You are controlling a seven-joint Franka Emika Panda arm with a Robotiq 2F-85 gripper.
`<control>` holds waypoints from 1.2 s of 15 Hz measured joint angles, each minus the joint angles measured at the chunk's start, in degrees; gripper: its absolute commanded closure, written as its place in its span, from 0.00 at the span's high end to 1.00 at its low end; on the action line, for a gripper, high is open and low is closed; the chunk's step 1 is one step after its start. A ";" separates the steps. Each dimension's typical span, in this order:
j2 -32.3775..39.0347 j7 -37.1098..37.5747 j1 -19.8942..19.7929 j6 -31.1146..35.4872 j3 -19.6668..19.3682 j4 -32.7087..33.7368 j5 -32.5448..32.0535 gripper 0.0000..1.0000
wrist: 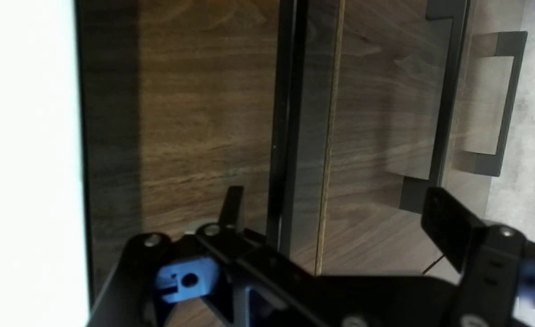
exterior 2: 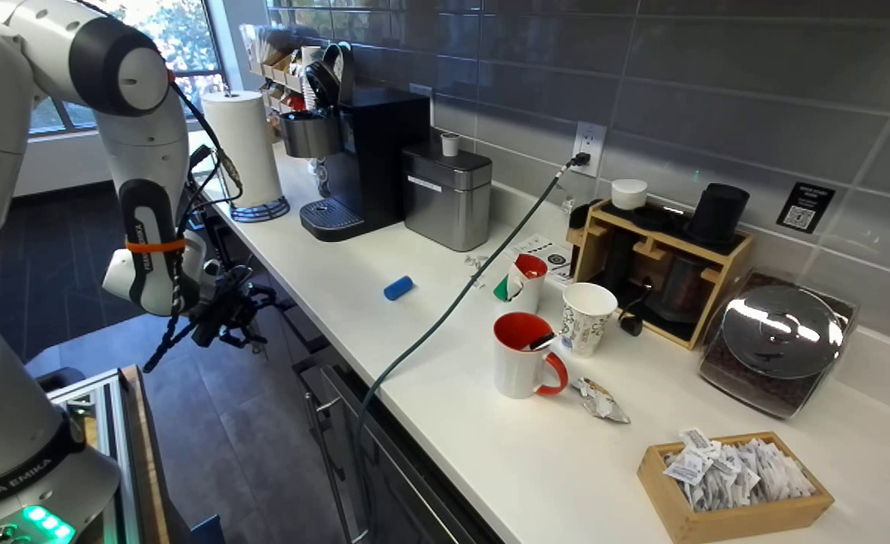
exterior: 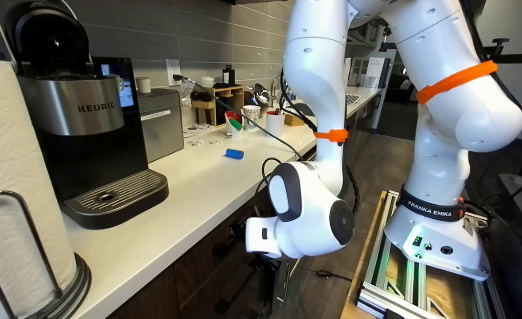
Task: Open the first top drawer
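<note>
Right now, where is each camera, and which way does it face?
Wrist view: carried by the arm, facing the top drawer; gripper shows.
An exterior view: near the paper towels, facing along the counter; arm, base, gripper partly.
An exterior view: near the packet box, looking toward the coffee maker; arm, gripper, base partly.
Both exterior views share the blue cylinder.

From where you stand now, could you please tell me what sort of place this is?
Probably a coffee corner or kitchenette, perhaps in an office: the counter holds a Keurig machine, a mug with a red inside, and a box of packets.
</note>
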 measured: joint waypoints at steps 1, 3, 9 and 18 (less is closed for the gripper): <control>0.72 -0.76 0.04 0.09 0.02 0.45 0.16 1.00; 1.99 -2.10 0.05 0.42 0.03 1.30 0.24 1.00; 1.16 -5.65 -1.97 6.98 0.06 1.02 0.00 1.00; -4.20 -7.60 -5.05 21.99 2.10 -8.34 1.19 1.00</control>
